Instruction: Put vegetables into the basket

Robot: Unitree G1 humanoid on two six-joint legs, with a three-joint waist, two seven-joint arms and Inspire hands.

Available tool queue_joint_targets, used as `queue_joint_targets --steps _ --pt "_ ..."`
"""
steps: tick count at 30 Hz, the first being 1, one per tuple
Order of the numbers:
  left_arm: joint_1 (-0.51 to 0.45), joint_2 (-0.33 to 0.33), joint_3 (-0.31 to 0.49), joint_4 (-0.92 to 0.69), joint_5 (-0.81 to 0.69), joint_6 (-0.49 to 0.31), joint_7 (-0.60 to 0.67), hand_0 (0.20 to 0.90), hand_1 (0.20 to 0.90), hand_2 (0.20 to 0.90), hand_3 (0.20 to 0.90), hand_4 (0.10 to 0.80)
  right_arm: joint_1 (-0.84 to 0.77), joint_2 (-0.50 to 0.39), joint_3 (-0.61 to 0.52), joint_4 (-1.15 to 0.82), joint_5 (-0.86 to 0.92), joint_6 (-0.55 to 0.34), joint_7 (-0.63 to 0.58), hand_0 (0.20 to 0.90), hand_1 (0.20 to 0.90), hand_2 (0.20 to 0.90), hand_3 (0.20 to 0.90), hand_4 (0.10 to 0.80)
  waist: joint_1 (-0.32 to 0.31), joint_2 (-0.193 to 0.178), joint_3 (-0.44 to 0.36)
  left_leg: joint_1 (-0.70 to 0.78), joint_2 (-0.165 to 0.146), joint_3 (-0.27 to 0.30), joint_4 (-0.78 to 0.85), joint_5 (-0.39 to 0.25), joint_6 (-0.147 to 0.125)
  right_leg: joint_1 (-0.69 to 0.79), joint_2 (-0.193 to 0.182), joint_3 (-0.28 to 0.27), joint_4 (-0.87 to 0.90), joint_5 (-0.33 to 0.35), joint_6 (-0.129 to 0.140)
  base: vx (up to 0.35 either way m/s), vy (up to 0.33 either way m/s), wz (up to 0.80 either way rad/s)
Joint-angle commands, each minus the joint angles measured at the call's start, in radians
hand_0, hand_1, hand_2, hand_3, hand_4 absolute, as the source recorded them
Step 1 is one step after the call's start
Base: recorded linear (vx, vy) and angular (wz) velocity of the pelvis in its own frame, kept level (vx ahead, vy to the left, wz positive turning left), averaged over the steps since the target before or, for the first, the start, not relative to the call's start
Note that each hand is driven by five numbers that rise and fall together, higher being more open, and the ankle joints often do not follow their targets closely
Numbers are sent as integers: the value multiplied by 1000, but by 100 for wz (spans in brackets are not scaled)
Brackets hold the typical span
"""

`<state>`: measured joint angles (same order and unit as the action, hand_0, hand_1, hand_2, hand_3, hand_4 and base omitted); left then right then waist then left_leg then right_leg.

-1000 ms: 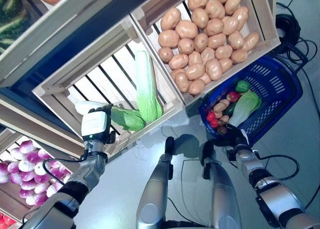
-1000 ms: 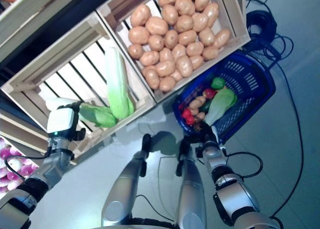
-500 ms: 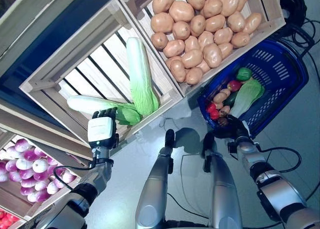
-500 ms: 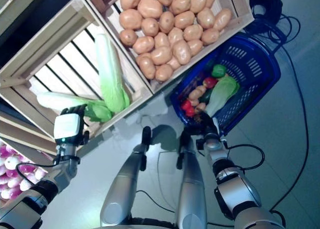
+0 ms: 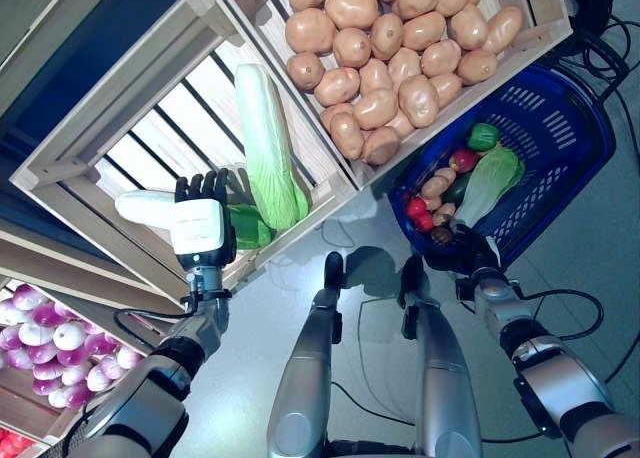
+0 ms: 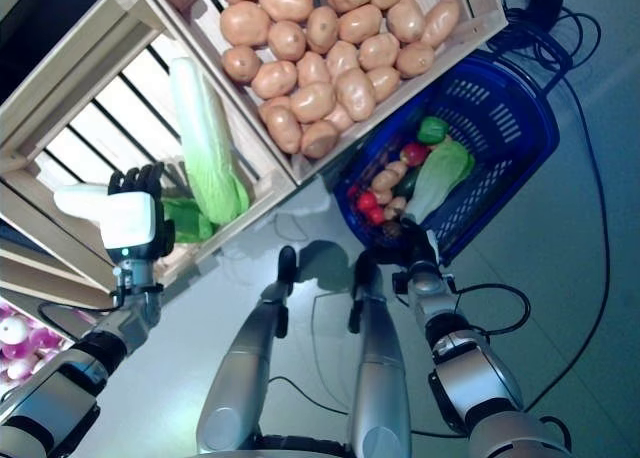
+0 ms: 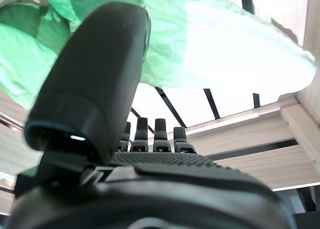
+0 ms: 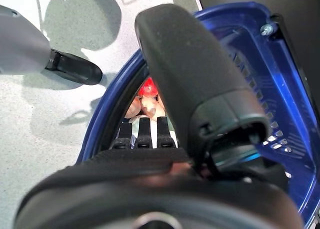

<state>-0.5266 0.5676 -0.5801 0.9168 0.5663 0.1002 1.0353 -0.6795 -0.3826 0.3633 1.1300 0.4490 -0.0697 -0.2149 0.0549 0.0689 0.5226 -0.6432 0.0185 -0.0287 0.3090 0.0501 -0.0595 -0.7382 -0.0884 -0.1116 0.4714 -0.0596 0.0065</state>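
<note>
A long cabbage [image 5: 145,207] with a white stalk and green leaves [image 7: 225,49] lies in a slatted wooden crate [image 5: 90,158]. My left hand [image 5: 200,230] lies across its middle, open, fingers straight and reaching past it; the thumb [image 7: 95,74] stands in front of the leaves. A second cabbage [image 5: 265,143] lies beside it in the same crate. The blue basket [image 5: 560,148] holds a cabbage [image 5: 488,183], a green pepper [image 5: 484,136], tomatoes [image 5: 417,208] and small potatoes [image 5: 435,188]. My right hand [image 5: 462,258] is open at the basket's near rim.
A crate full of potatoes [image 5: 390,48] stands next to the cabbage crate, just above the basket. Purple-and-white turnips [image 5: 50,348] fill a lower shelf at the left. Grey floor lies below the crates.
The camera has shifted. My left hand has moved forward, so its fingers now reach over the cabbage instead of stopping at its near side. The right hand stays on the basket.
</note>
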Motion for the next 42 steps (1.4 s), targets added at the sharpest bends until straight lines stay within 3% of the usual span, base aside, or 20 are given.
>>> queue_joint_targets --steps 1,9,13,21,30,36,42 --pt "17 38 117 1 -7 35 89 900 900 900 900 800 67 -30 -8 -41 40 -17 15 900 900 900 900 800 -4 -13 -3 -89 -52 7 82 24 18 85 40 7 -91 23 -31 26 41 1" --pt "-20 22 90 37 -10 52 48 900 900 900 900 800 60 -46 -8 -72 47 -10 18 900 900 900 900 800 -19 -23 -3 -120 -44 8 88 25 20 41 48 13 -70 22 -34 8 17 0" --pt "-36 24 83 85 -24 21 -17 900 900 900 900 800 60 -45 -11 -73 53 -21 17 900 900 900 900 800 -23 -40 -3 -131 -40 2 83 27 22 31 56 10 -75 27 -34 2 -18 3" --pt "0 13 44 155 -91 -2 -106 900 900 900 900 800 67 -41 -16 -63 52 -27 28 900 900 900 900 800 -23 -45 -3 -130 -43 -4 77 29 25 30 63 8 -76 30 -34 2 1 1" --pt "2 -7 27 192 -124 -22 -72 900 900 900 900 800 56 -39 -5 -46 52 -38 40 900 900 900 900 800 -21 -41 -3 -135 -47 -6 71 34 25 21 64 4 -75 31 -35 -1 2 0" --pt "-34 -9 76 154 -80 1 120 900 900 900 900 800 29 -53 -5 -42 71 -24 34 900 900 900 900 800 -15 -43 -3 -155 -46 -8 84 32 22 2 60 -1 -57 25 -35 -14 19 2" --pt "-88 6 97 108 -43 4 165 900 900 900 900 800 52 -59 -10 -106 99 -28 2 900 900 900 900 800 -21 -68 -3 -197 -44 -14 102 30 28 -40 70 -4 -39 32 -35 -6 -8 2"
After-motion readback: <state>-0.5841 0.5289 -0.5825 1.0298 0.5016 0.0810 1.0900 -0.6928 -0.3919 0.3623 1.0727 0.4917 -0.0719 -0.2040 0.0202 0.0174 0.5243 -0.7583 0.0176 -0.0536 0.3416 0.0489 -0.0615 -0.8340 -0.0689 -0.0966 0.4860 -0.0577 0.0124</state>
